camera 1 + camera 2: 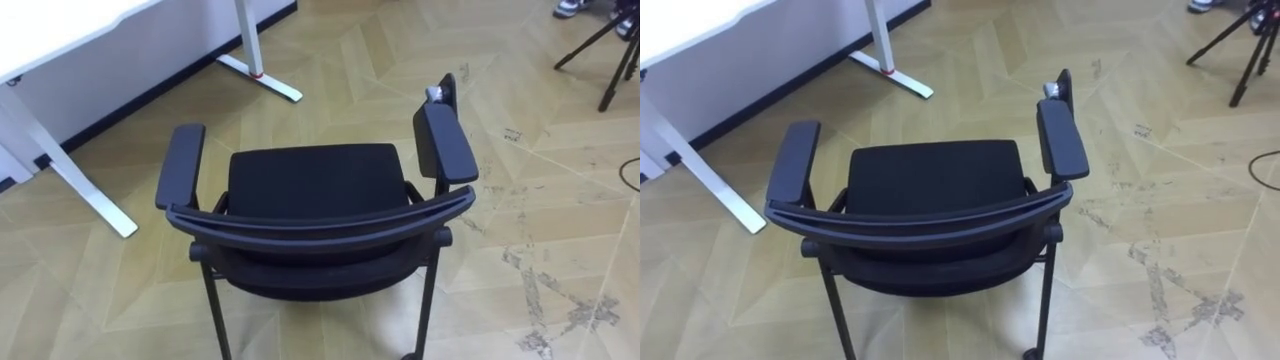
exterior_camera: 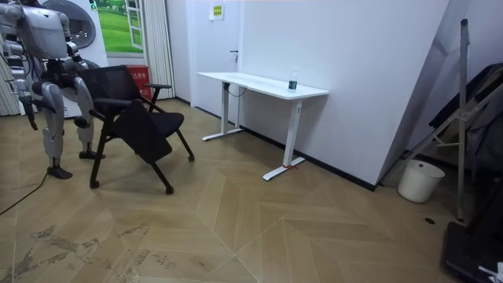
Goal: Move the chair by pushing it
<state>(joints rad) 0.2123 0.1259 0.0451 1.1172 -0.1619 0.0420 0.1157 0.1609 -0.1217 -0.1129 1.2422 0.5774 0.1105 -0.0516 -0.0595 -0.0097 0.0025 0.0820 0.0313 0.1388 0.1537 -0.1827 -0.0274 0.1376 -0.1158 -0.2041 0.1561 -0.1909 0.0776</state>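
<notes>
the chair (image 1: 310, 180) stands on the wooden floor (image 1: 350, 60) right in front of the robot, seen from behind and above. its curved backrest (image 1: 320, 218) is nearest, and the black seat and both armrests (image 1: 180, 165) point away toward the white desk (image 1: 60, 25). the desk is near but apart from the chair, ahead and to the left, and one of its feet (image 1: 262, 80) lies on the floor just beyond the left armrest. a dark tripod (image 1: 610, 50) stands well off to the right.

in the room view the robot stands upright at the room view's left, close behind the chair. its right arm hangs straight down at its side, away from the chair, and the right hand (image 2: 31, 118) is low by the thigh. whether that hand is apart or together i cannot tell. the left arm comes down close behind the backrest, and i cannot make out where it ends against the dark chair. a bottle (image 2: 292, 79) stands on the desk, and a white bucket (image 2: 415, 181) sits by the wall far to the room view's right.
</notes>
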